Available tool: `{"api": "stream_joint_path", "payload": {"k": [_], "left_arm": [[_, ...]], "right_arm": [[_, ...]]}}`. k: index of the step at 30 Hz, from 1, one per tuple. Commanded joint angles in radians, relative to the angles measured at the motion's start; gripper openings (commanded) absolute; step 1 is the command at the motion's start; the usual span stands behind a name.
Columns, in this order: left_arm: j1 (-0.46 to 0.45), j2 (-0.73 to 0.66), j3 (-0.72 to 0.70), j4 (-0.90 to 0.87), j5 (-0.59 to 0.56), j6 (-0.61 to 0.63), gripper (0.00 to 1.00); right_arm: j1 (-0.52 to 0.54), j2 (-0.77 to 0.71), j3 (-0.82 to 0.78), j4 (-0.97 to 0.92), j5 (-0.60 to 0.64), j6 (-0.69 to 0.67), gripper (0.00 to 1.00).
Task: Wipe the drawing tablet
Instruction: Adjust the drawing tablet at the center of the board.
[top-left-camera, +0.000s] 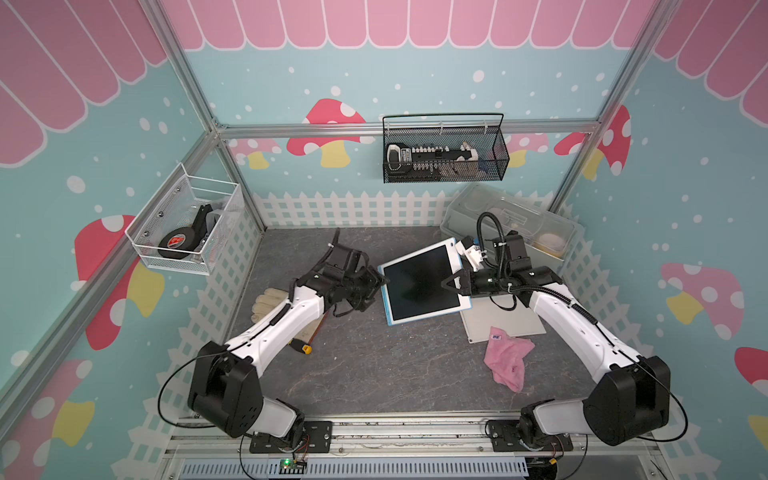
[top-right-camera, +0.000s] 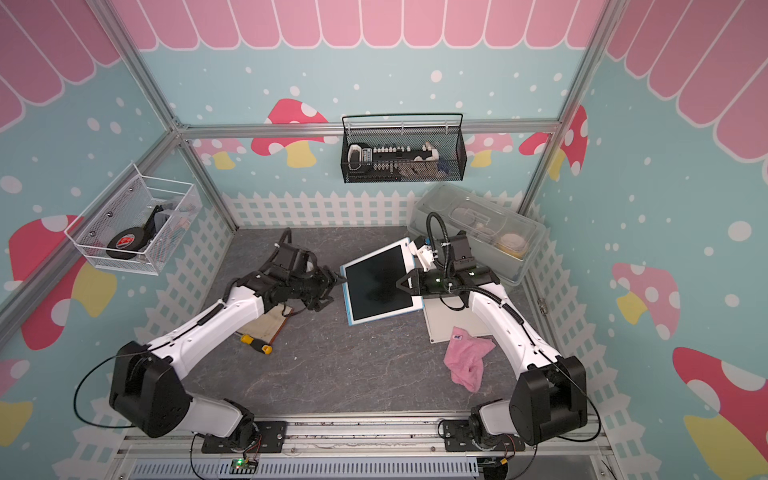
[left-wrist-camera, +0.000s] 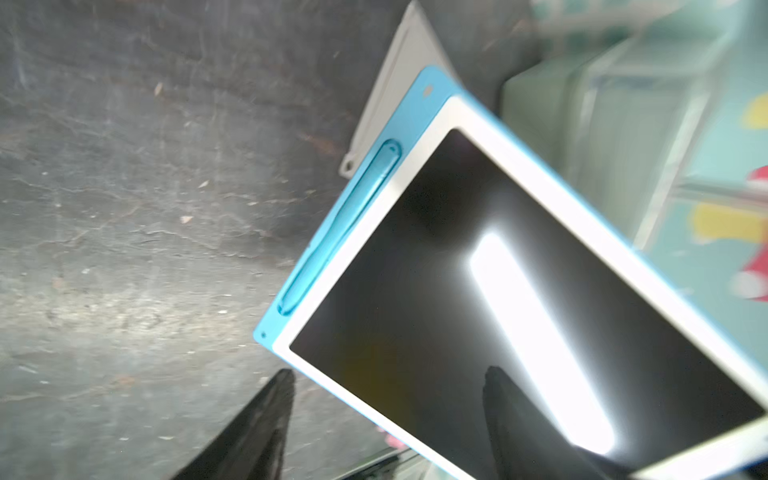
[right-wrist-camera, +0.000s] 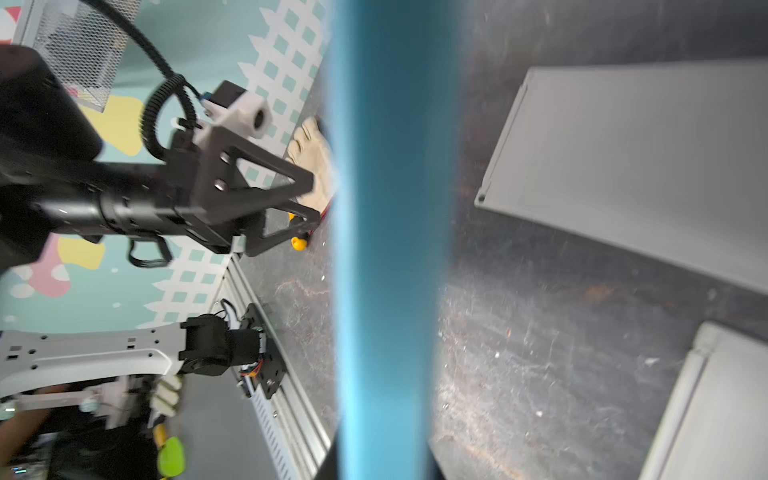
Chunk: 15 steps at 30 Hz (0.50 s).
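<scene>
R claw (top-left-camera: 451, 285) clenched on near edge of drawing tablet (top-left-camera: 415, 282), seems tilted up off table (top-left-camera: 374, 374); L claw (top-left-camera: 380, 281) released, straddling far corner. I reckon positioning step, wiping not yet begun. Next needs pink cloth (top-left-camera: 507, 361), well nearer the base than R claw

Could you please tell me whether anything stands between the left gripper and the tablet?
Nothing visible does. The left gripper is open right at the tablet, at its corner. In the wrist view its fingers appear on either side of the blue edge. The right gripper is shut on the opposite edge.
</scene>
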Motion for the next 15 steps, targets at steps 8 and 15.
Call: {"api": "stream_joint_path", "payload": {"k": [8,15], "left_arm": [[0.043,0.046,0.265,-0.073,0.041,-0.345,0.74],[0.041,0.020,0.202,-0.114,0.104,-0.394,0.74]], "right_arm": [[0.257,-0.154,-0.061,0.190,0.558,-0.543,0.00],[0.407,-0.197,-0.095,0.291,0.790,-0.827,0.00]]}}
